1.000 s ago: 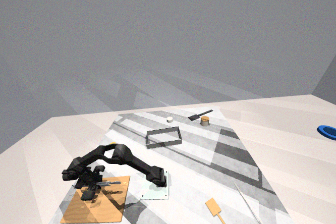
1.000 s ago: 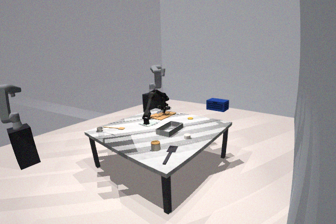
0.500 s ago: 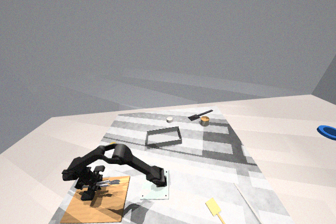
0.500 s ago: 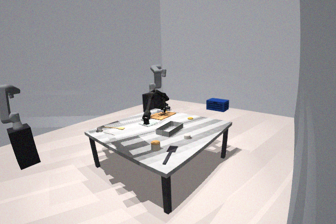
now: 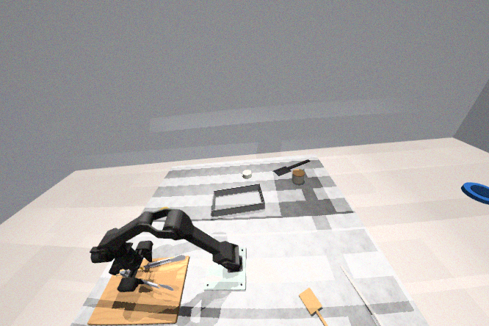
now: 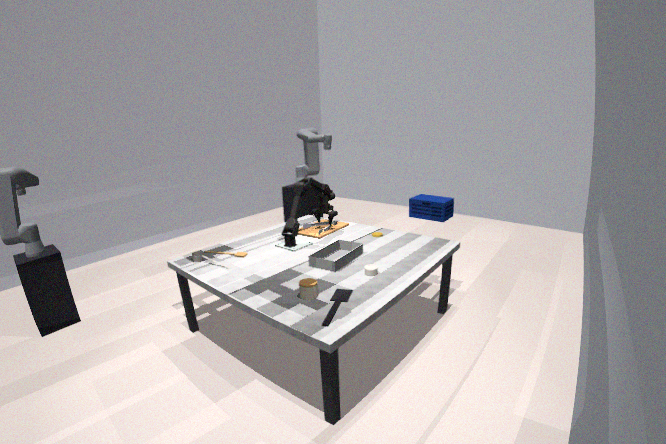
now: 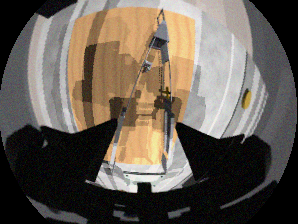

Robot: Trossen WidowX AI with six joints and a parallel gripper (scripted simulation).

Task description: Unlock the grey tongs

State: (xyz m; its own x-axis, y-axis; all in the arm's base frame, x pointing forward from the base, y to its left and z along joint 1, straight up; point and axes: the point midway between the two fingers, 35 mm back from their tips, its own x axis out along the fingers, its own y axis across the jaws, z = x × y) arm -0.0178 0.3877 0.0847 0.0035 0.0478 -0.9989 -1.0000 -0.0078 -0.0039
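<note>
Pale orange-tan on flat rectangular wooden board. Silver-grey on slim metal tongs. Matt black on jointed robot arm. Grey-and-white patchwork checks on square table top. Dark grey on rectangular roasting tin, half past one of board. Deep blue on round plate.

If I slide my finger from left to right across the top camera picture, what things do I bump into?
Wooden board with the tongs held open above it → roasting tin → brown jar → wooden spatula → blue plate.
</note>
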